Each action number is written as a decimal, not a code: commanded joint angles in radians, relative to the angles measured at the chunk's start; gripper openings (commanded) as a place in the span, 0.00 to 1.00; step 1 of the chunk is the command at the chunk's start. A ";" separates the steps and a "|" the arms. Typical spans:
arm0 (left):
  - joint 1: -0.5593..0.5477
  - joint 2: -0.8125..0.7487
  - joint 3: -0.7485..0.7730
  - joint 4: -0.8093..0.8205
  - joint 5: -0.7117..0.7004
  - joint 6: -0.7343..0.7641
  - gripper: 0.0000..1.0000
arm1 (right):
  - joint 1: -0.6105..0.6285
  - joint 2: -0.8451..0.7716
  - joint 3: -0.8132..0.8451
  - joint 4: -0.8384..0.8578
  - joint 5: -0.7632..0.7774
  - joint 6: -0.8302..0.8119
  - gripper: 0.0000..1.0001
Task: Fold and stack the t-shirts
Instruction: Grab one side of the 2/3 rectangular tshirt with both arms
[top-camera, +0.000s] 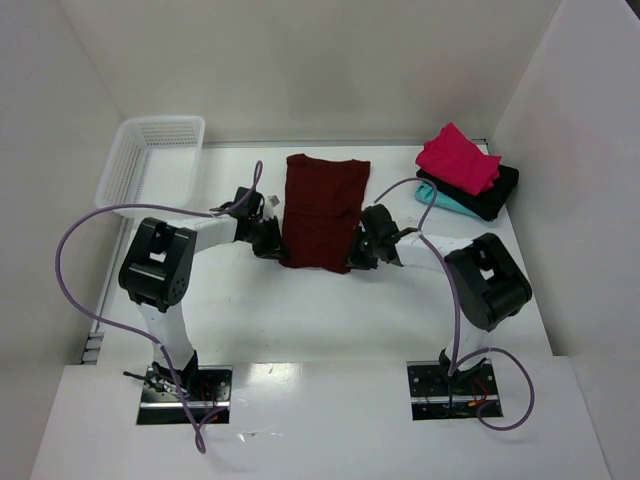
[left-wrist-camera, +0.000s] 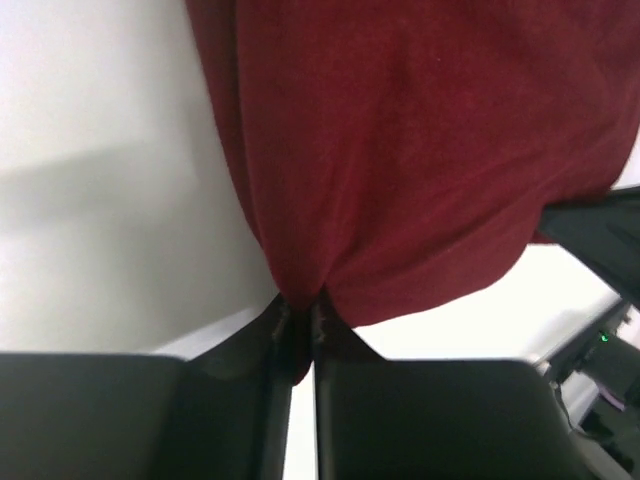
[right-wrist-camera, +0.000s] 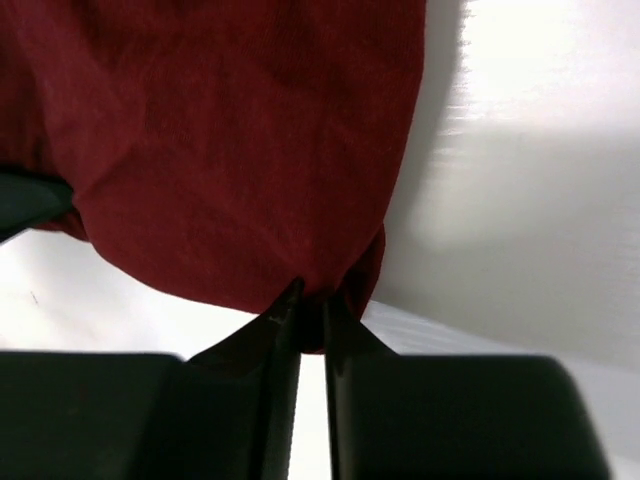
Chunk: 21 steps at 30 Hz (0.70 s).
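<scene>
Left fingers (left-wrist-camera: 258, 348) and right fingers (right-wrist-camera: 266, 335) each pinch a hem corner of the dark maroon cloth t-shirt (top-camera: 322, 210) spread beyond them on the counter (top-camera: 300, 320); such shallow bites could slip, skewing the fold.
</scene>
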 joint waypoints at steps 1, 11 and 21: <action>-0.006 -0.059 -0.062 -0.022 0.006 -0.003 0.09 | 0.019 -0.014 -0.028 0.020 0.014 0.020 0.13; -0.083 -0.254 -0.186 -0.112 -0.059 -0.083 0.00 | 0.032 -0.258 -0.135 -0.105 0.041 0.056 0.00; -0.189 -0.552 -0.273 -0.261 -0.054 -0.245 0.00 | 0.104 -0.577 -0.220 -0.276 0.025 0.166 0.00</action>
